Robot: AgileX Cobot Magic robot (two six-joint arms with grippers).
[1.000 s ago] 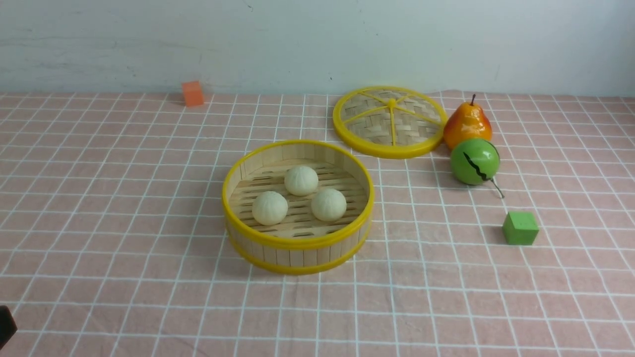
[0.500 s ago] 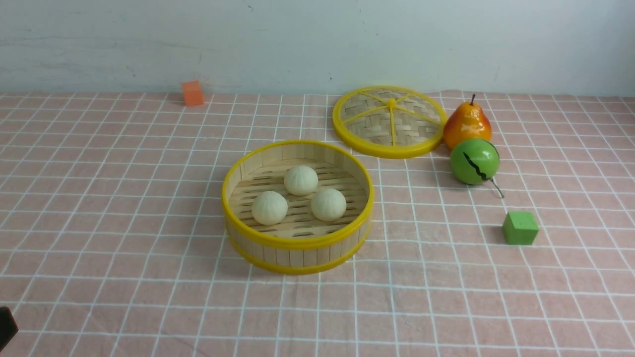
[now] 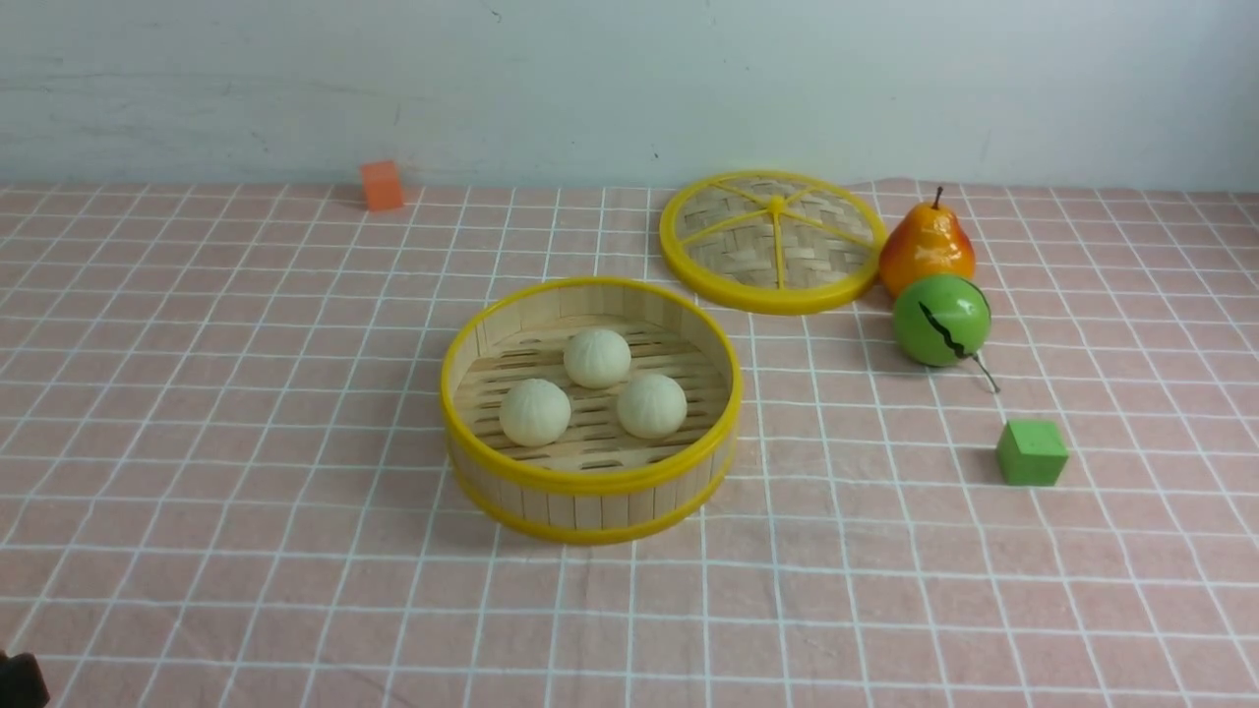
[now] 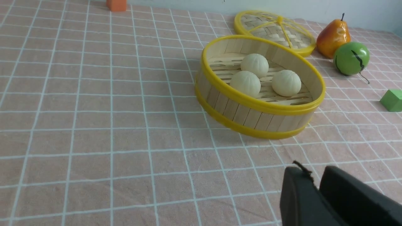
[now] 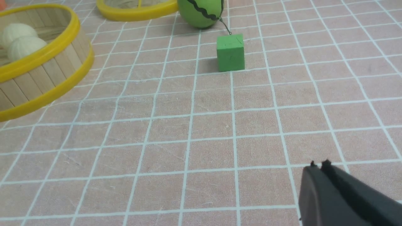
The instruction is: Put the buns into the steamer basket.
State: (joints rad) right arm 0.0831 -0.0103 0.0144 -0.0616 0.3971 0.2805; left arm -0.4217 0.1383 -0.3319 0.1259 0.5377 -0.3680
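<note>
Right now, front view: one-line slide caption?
Three buns sit inside the steamer basket; lid lies beside the pear.

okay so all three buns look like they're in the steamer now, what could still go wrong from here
Little looks at risk. The three buns sit loose on the slotted floor of the steamer basket, so a knock could roll them together. The left end effector hangs high over the cloth, nearer the camera than the basket; a careless sweep might clip its wall. The green ball leans by the pear and could roll.

Buns (image 3: 591, 391) (three) inside steamer basket (image 3: 590, 482).
</note>
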